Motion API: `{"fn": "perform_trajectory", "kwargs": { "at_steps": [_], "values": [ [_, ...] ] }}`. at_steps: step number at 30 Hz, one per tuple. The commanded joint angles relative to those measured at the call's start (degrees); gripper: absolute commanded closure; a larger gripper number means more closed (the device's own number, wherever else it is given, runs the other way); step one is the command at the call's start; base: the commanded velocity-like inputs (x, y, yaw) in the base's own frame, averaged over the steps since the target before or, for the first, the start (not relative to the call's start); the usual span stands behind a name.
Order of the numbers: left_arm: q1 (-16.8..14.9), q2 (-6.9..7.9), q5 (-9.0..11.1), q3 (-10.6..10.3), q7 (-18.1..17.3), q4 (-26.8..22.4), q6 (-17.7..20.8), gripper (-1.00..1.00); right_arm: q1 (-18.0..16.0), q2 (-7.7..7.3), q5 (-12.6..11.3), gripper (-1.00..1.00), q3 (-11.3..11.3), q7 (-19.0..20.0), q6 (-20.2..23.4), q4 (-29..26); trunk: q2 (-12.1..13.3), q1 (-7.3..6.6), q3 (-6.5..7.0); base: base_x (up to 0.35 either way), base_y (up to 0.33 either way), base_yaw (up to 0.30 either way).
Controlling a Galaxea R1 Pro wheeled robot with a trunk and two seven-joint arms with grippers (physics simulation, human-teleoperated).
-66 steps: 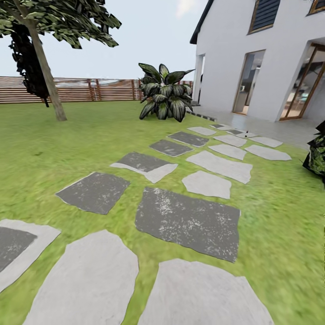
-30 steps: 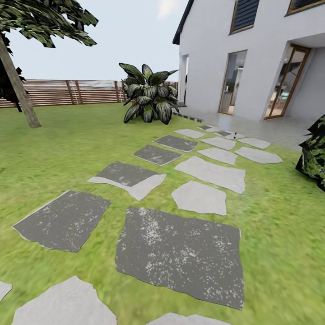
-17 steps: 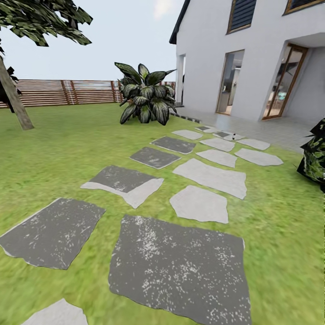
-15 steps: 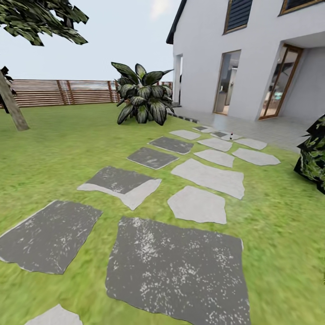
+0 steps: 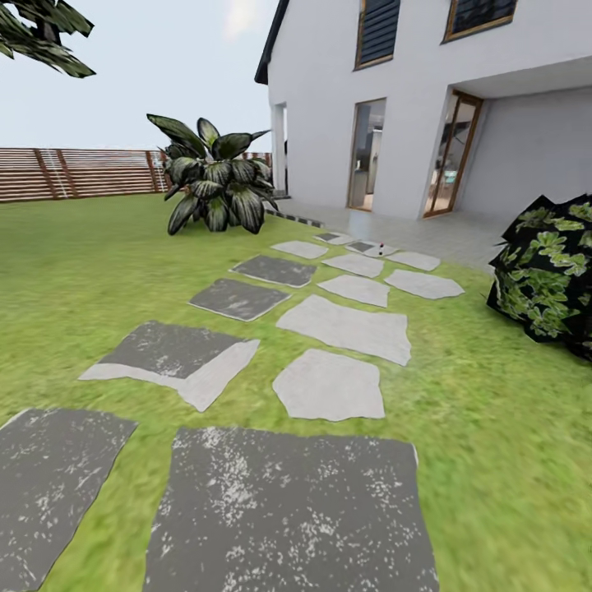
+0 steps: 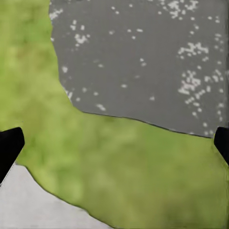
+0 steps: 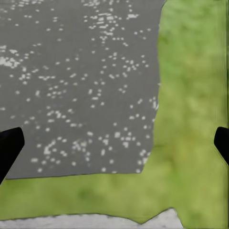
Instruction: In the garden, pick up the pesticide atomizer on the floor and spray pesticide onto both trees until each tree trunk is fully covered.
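Observation:
A tiny red-topped item (image 5: 381, 244), which looks like the pesticide atomizer, stands on a far pale paving stone near the house; it is too small to make out further. Of one tree, just the leafy crown edge (image 5: 37, 33) reaches in at the upper left; its trunk is out of view. In the left wrist view my left gripper (image 6: 114, 143) hangs open over grass and a dark stone, its black fingertips (image 6: 9, 145) far apart with nothing between them. My right gripper (image 7: 114, 145) is likewise open above a dark speckled stone (image 7: 76, 86).
Grey paving stones (image 5: 341, 329) lead across the lawn to the white house (image 5: 329, 99) and its paved terrace. A broad-leaved plant (image 5: 212, 185) stands left of the path and a dark leafy bush (image 5: 551, 271) at the right. A brown slat fence (image 5: 74, 173) closes the back.
The whole view has shifted: the camera moved forward and turned right. The tree trunk slid out at the left, the house and the right bush look larger.

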Motion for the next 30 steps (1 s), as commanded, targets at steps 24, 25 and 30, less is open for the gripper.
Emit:
{"fn": "perform_trajectory", "kwargs": {
  "at_steps": [24, 25, 30],
  "values": [
    [-0.02, -0.01, 0.04, 0.1, 0.08, 0.03, -0.19, -1.0, -0.05, 0.01, -0.01, -1.0, -0.06, -0.03, -0.19, 0.06, -0.01, 0.02, -0.05, 0.339, 0.0, -0.026],
    [-0.02, 0.0, 0.04, 0.1, 0.06, 0.03, -0.19, -1.0, -0.05, 0.01, -0.01, -1.0, -0.06, -0.03, -0.19, 0.06, -0.01, 0.02, -0.05, 0.339, 0.0, 0.0],
    [-0.02, -0.02, 0.04, 0.1, 0.05, 0.03, -0.19, -1.0, -0.05, 0.01, -0.04, -1.0, -0.06, -0.03, -0.19, 0.06, -0.01, 0.02, -0.05, 0.339, 0.0, 0.0]
  ]
}}
